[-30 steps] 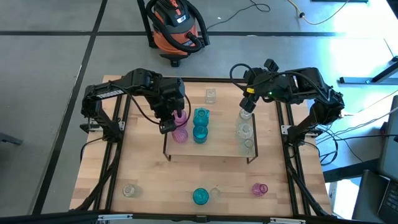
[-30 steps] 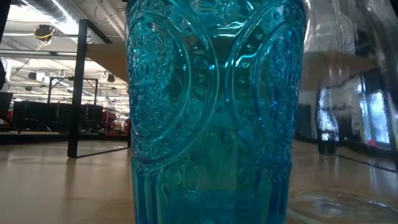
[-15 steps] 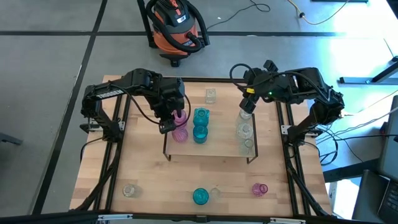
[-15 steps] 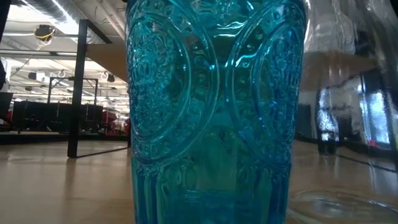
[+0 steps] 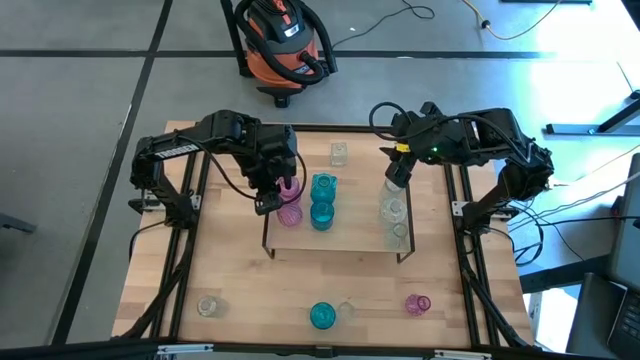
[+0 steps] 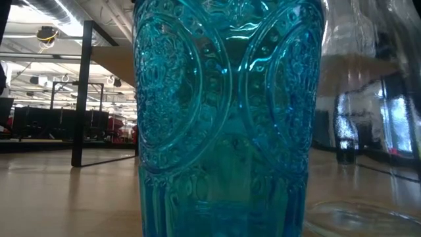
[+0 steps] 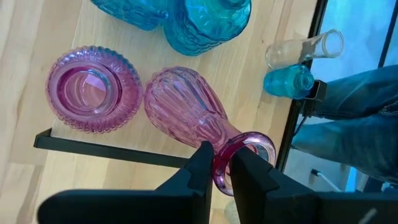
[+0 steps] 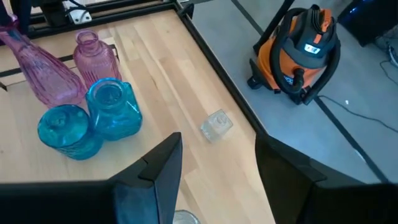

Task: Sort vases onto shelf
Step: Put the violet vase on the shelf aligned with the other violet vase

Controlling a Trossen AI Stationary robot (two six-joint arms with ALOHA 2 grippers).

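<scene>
The left gripper [image 7: 222, 171] pinches the rim of the tall pink vase [image 7: 186, 115], smooth fragile glass that probably slips; the right gripper [image 8: 214, 162] stands spread.

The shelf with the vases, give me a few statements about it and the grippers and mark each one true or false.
1. The left gripper has its fingers pinched on the rim of a tall pink vase. True.
2. Two teal vases stand on the shelf. True.
3. The right gripper has its fingers closed on a pink vase. False: its fingers stand apart with nothing between them.
4. All vases are already on the shelf. False: a teal vase, a pink one and clear ones wait on the tabletop.
</scene>
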